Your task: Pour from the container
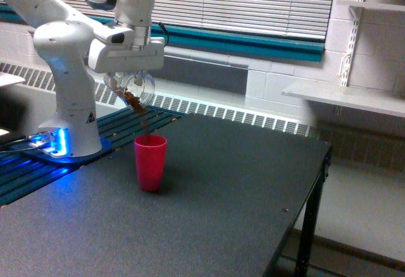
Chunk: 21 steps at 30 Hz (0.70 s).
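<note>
Gripper: the gripper [131,80] hangs from the white arm [60,43], clamped on the container [134,90]; its fingers are mostly hidden behind the hand body, so the hold is judged from the cup hanging there tilted.
Container: clear cup held in the air, tipped steeply with its mouth down toward the exterior view's right, above and slightly to the exterior view's left of the red cup [150,162].
Contents: brown granular bits [134,100] are bunched at the lowered lip; a faint thin trail seems to fall toward the red cup, too blurred to be sure.
Receiver: 1 red cup, upright on the dark table [209,195], well apart from the table edges.
Risk 1: the lip looks offset from the red rim, so grains could land on the table beside it; the cause would be the mouth not sitting squarely over the opening.
Risk 2: the drop is fairly high, so bits may bounce out or scatter.
Risk 3: a faster tilt could release a clump at once and overshoot the rim.
Risk 4: the red cup looks light and unheld; a lowered container touching it could tip it.
</note>
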Each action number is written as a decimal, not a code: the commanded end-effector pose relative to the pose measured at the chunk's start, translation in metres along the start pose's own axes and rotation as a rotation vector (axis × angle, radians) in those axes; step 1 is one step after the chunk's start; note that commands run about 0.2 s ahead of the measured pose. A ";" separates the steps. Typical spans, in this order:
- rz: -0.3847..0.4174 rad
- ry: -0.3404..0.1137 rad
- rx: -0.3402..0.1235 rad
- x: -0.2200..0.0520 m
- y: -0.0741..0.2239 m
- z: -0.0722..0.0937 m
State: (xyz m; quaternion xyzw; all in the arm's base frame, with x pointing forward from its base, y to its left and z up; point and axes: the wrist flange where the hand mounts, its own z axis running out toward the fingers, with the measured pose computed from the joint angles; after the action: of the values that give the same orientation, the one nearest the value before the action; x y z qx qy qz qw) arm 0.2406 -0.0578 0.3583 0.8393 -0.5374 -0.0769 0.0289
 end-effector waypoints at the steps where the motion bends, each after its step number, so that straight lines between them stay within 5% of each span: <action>1: 0.000 -0.015 -0.055 -0.006 0.002 0.019; 21: -0.001 -0.023 -0.076 -0.006 -0.003 0.027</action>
State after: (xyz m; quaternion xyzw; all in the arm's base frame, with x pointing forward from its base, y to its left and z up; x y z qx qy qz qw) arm 0.2424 -0.0565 0.3463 0.8380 -0.5359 -0.0944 0.0418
